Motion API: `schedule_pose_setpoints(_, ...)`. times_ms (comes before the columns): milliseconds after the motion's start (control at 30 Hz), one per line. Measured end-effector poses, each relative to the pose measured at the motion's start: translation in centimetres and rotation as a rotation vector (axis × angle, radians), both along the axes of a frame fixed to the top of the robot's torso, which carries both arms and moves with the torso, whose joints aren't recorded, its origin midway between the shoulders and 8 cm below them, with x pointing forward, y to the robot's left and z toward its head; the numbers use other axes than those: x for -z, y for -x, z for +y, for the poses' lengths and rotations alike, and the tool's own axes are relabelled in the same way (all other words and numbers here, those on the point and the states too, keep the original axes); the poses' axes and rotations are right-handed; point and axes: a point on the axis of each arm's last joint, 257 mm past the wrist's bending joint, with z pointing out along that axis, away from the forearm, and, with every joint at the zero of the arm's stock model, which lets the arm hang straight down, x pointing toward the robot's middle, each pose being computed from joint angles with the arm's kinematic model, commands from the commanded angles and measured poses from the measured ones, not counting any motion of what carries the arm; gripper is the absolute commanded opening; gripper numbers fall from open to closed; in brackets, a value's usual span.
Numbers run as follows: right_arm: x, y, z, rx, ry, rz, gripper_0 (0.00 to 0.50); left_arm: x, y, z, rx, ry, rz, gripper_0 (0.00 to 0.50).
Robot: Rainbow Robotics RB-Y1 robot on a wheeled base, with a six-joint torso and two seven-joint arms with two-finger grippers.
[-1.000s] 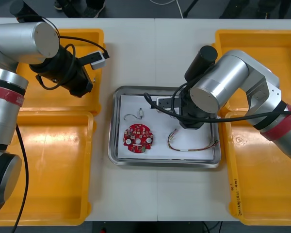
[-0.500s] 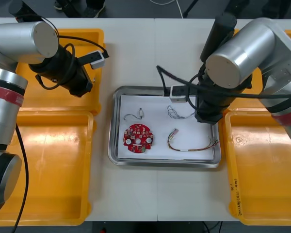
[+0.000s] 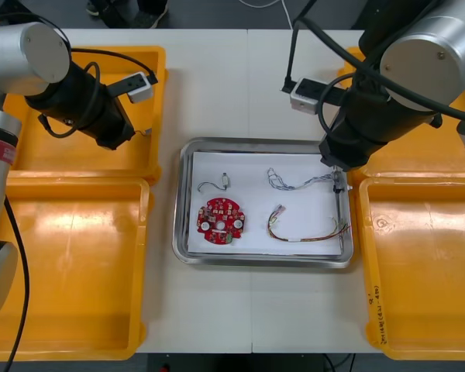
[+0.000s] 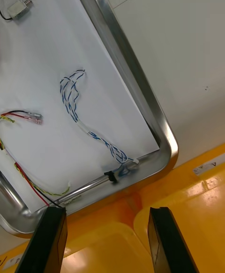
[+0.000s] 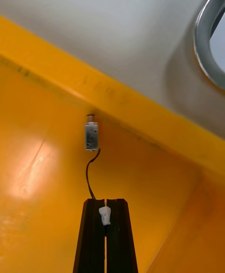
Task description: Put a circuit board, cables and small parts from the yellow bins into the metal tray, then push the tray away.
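On the near half of the metal tray (image 3: 183, 203), which sits mid-worktop (image 3: 252, 310) between the yellow bins (image 3: 70, 263), lie the round red circuit board (image 3: 221, 220) and, to its right, the red and yellow cable (image 3: 304, 232). Farther in lie a small metal part (image 3: 225, 181) on a thin lead and the blue and white cable (image 3: 294, 183). The cable's right end rests on the tray's rim — its tip is a small white connector. The right gripper (image 4: 108, 238) hovers above that rim, fingers wide apart with nothing between; in the front view the arm hides them. Over the far left bin (image 3: 151, 85), the left gripper (image 5: 106, 205) is closed to a narrow pinch on a white plug (image 5: 104, 216). A black lead runs from the plug to a second small metal part (image 5: 91, 136) just beside the bin's wall — resting or hanging, I cannot tell.
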Motion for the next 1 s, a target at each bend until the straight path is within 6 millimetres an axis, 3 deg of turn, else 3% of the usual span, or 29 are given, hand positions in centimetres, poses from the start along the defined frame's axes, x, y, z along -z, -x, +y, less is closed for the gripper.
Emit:
schedule_pose_setpoints(233,-2.7,0.2,-2.0,0.165,-0.080,-0.065,0.500,-1.0,0.0,3.0,-0.041,-0.012,0.000,0.000)
schedule_pose_setpoints(433,-3.8,0.9,-5.0,0.288,-0.161,-0.053,0.500,-2.0,0.2,5.4,-0.079,-0.009,0.001,0.000)
schedule_pose_setpoints(633,-5.0,1.0,-9.1,0.526,-0.283,-0.047,0.500,-2.8,0.1,7.1,-0.109,-0.015,-0.008,0.000)
schedule_pose_setpoints(1000,-5.4,1.9,-17.7,0.720,-0.272,-0.094,0.500,-3.4,0.2,8.7,-0.155,-0.010,-0.008,0.000)
